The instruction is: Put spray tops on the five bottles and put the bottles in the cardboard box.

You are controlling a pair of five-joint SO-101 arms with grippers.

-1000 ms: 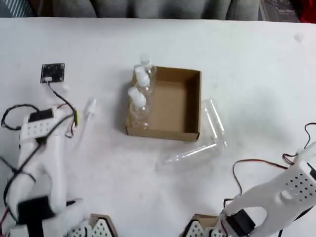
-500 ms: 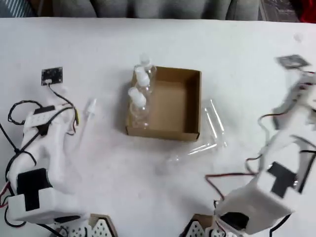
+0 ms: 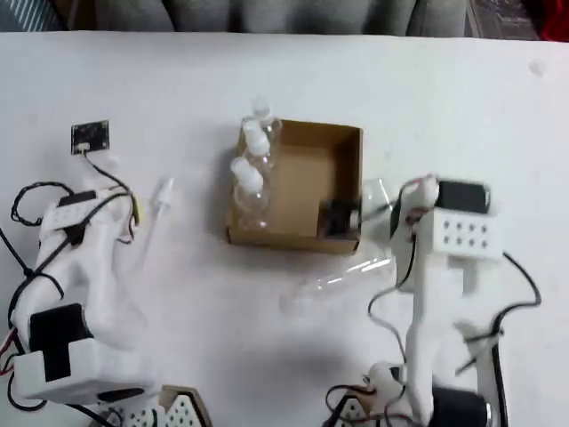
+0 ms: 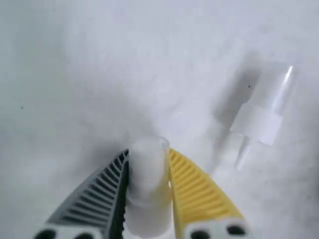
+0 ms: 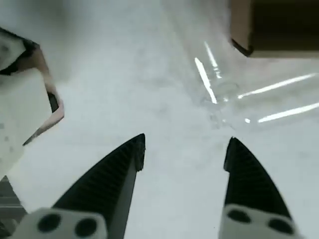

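My left gripper (image 4: 148, 155) is shut on a white spray top (image 4: 147, 194), held upright just above the table. A second spray top (image 4: 261, 119) lies on the table ahead of it, also seen in the high view as the loose spray top (image 3: 163, 197), left of the cardboard box (image 3: 342, 142). Three capped bottles (image 3: 252, 173) stand along the box's left wall. Two clear bottles without tops lie right of the box: one (image 3: 342, 274) in front, one (image 3: 378, 191) partly under the right arm. My right gripper (image 5: 187, 144) is open above the table near these bottles (image 5: 224, 94).
The left arm (image 3: 67, 267) stands at the table's left with loose cables around it. The right arm (image 3: 449, 236) reaches over the table just right of the box. A corner of the box (image 5: 271, 27) is close ahead of the right gripper.
The right arm swung in from the far right to the box's right side, over the bare bottles. The left arm shifted slightly a second ago and has since held still.
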